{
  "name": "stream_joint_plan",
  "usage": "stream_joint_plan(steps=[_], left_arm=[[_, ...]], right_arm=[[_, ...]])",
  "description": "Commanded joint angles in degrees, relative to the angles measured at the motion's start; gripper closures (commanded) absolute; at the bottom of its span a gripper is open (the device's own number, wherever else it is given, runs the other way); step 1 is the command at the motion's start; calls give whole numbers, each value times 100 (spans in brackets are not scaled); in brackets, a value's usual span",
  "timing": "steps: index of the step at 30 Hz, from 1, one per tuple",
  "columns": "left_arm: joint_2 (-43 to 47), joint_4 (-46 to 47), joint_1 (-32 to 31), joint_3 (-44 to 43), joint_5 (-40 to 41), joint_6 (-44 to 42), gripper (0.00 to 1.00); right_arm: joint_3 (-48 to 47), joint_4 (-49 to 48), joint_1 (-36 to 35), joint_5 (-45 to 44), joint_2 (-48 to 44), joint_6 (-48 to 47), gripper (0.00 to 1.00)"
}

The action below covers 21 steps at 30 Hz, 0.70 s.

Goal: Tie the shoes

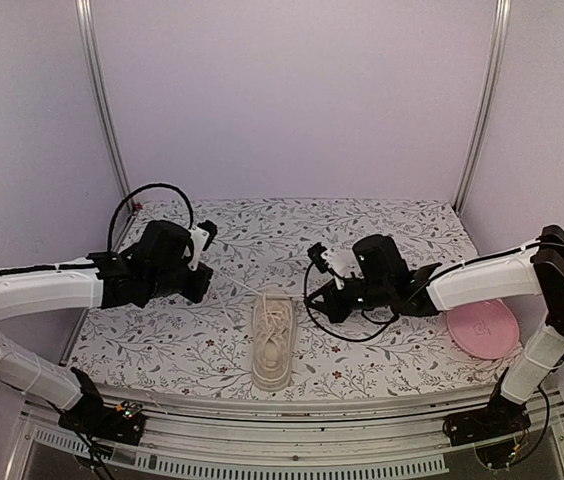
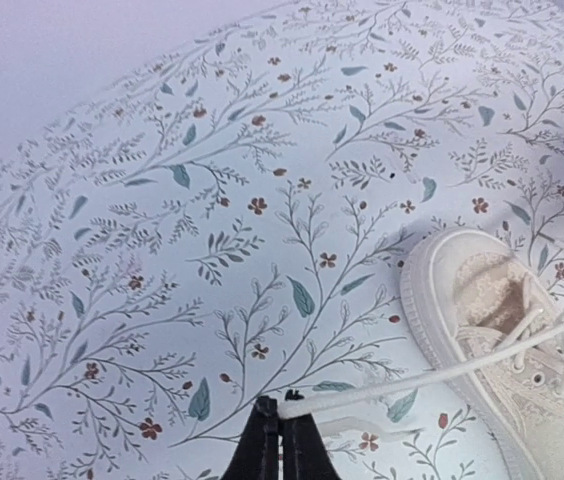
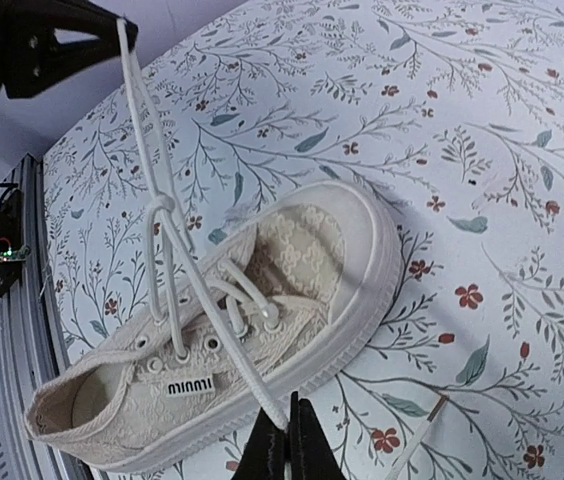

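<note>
The cream sneaker (image 1: pixel 272 340) lies on the floral cloth, toe away from the arm bases. My left gripper (image 1: pixel 208 272), left of the shoe, is shut on one white lace; in the left wrist view its tips (image 2: pixel 282 406) pinch the lace (image 2: pixel 412 380), which runs taut to the shoe (image 2: pixel 502 350). My right gripper (image 1: pixel 324 300), right of the shoe, is shut on the other lace (image 3: pixel 232 320), pinched at the tips (image 3: pixel 290 408) beside the sole. The shoe (image 3: pixel 292 270) takes up the left and middle of the right wrist view. The two laces cross in a twist (image 3: pixel 162 205) above the eyelets.
A round pink plate (image 1: pixel 482 327) lies at the right edge of the cloth, under the right arm. A loose lace end with its tip (image 3: pixel 422 425) lies on the cloth right of my right fingers. Metal frame posts (image 1: pixel 107 110) stand at the back corners.
</note>
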<state>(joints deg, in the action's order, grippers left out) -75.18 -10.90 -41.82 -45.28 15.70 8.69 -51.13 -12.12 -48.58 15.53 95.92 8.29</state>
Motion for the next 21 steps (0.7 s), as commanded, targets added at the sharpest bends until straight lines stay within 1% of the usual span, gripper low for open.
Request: stream_joint_plan(steps=[1,4,6,10,13,14,17,21], left_arm=[[360,-289,-340,-146,1757,-747,100],[385,-361,-401,-180,1581,-739,100],[297,-625,-519,-209,1622,-532,100],[154,-1314,-559,-149,1744,433,100],[254,-1587,-561,-34,1524,1311,100],[317,-1541,-556,39,1327,1614,100],[571,-1064,-564,384,685,2106,100],[859,-719,-510,886,576,2798,100]], right_arm=[[309,298,-29,-117,-190,289,98],[303,342,-42,-88,-171,328,98],[289,487,-69,-251,-223,391,98],[461,896,-103,-427,-487,616,98],[679,1204,-143,-404,-692,900,98],[803,1269,-186,-371,-764,997,98],[1072,1362,-234,-161,-1031,1153,98],[1356,1735,-233,-142,-1374,1396,98]])
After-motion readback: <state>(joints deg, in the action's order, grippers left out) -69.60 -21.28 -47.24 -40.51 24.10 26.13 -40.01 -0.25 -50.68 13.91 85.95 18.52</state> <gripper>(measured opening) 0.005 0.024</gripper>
